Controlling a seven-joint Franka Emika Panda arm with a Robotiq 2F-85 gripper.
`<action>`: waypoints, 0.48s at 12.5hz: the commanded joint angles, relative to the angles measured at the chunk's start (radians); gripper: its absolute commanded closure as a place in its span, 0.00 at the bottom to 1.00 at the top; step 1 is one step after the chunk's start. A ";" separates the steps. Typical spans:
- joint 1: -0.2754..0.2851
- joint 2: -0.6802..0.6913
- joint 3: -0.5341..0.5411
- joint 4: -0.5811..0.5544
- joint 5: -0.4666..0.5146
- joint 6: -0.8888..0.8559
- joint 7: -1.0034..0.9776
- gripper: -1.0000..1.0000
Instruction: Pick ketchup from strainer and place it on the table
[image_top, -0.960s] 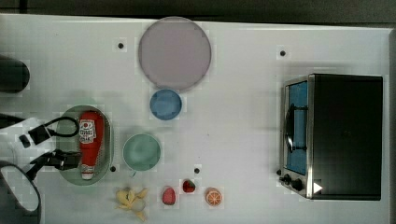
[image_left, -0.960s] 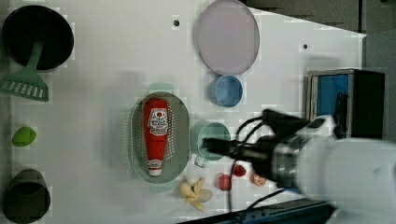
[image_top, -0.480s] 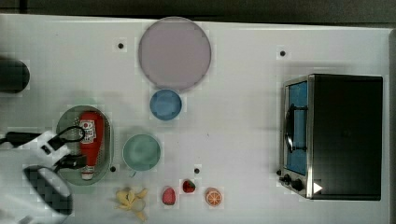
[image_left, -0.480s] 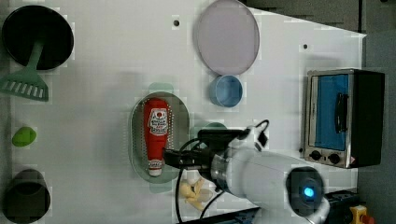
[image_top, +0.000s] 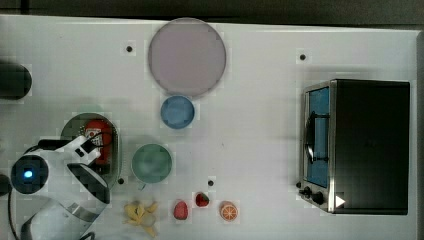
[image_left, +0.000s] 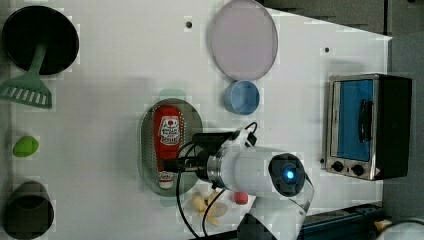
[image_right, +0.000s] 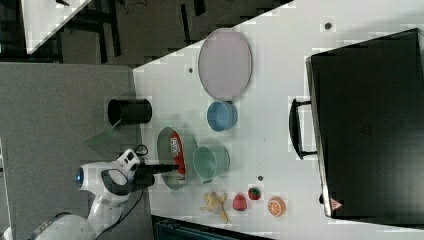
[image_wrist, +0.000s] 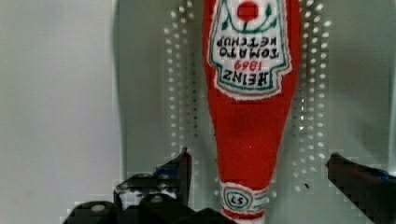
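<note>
White table (image_top: 260, 125), strewn with bowls and toy fruit. Claw (image_wrist: 259, 186) spread wide, one finger (image_wrist: 180, 170) either side of the ketchup (image_wrist: 250, 107) neck, nothing held. Bottle lies flat along the strainer (image_left: 150, 150), at the top view's left. Advice: sink lower, stay centred on the neck, clear the strainer walls, then close squarely.

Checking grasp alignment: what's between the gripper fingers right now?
In the wrist view the gripper is open and the ketchup's narrow neck lies between its fingers, over the strainer's perforated bottom. No contact shows on either side.
</note>
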 joint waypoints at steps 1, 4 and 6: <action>0.002 0.041 -0.020 0.028 -0.064 0.089 0.119 0.00; 0.027 0.116 -0.066 0.058 -0.160 0.109 0.179 0.00; 0.052 0.159 -0.095 0.091 -0.194 0.110 0.200 0.00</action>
